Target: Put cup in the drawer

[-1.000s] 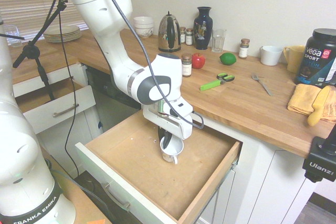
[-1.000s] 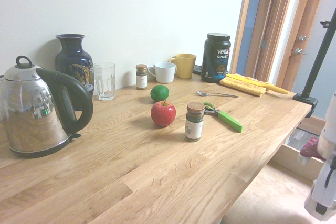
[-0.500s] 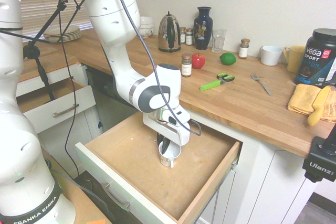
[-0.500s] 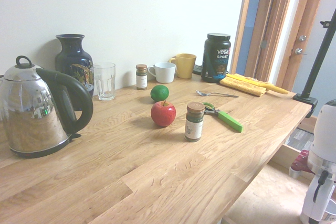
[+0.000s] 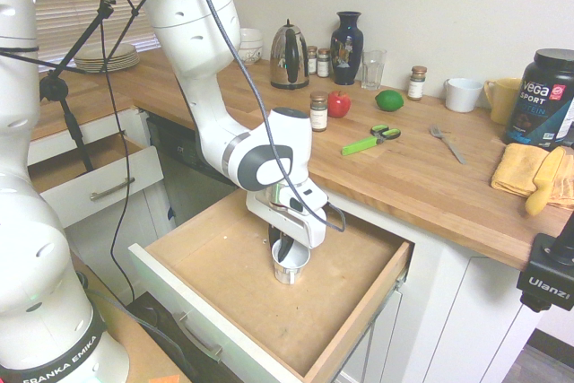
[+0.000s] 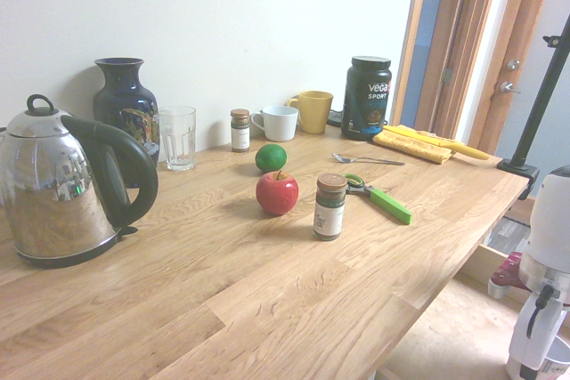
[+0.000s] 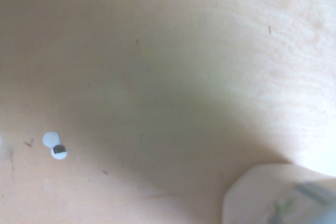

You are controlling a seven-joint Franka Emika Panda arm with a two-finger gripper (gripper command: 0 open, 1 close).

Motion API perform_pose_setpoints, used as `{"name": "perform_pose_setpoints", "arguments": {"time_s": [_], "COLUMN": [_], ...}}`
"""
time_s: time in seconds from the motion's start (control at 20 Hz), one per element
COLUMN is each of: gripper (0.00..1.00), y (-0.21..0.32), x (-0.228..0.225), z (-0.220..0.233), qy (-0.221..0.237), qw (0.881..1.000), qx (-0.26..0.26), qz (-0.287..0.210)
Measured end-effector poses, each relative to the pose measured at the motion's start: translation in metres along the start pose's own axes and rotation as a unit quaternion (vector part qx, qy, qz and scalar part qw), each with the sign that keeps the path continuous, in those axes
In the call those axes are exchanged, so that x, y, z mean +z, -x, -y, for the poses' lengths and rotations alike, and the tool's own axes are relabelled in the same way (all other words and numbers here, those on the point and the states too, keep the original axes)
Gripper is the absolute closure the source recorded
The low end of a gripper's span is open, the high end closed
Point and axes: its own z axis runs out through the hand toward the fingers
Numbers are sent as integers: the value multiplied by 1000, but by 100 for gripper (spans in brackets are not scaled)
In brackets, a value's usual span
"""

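A kitchen with a wooden surface (image 5: pixel 421 168) along a pale wall. From left: one kettle (image 5: pixel 289 56), one vase (image 5: pixel 346 47), one glass (image 5: pixel 372 69), two mugs. At six o'clock, one open drawer (image 5: pixel 224 257). Inside it the hand (image 5: pixel 285 250), nearly shut, grips the cup (image 5: pixel 290 263) upright by its rim.

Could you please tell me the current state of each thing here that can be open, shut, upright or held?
Large drawer: pulled open.
Cup: upright on the drawer's wooden bottom, hand gripping its rim.
Hand: shut on the cup, pointing down.
Smaller drawer: partly open.
Kettle: upright, lid on.
Glass tumbler: upright.
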Motion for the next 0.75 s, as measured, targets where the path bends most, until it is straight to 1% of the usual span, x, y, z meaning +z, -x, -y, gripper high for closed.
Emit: {"name": "perform_pose_setpoints", "arguments": {"time_s": [0.4, 0.75], "gripper": [0, 0], "y": [-2, 5], "x": [-3, -42], "z": [0, -1], "qy": [-3, -28], "qw": [1000, 999], "qx": [2, 2], "qz": [-3, -21]}}
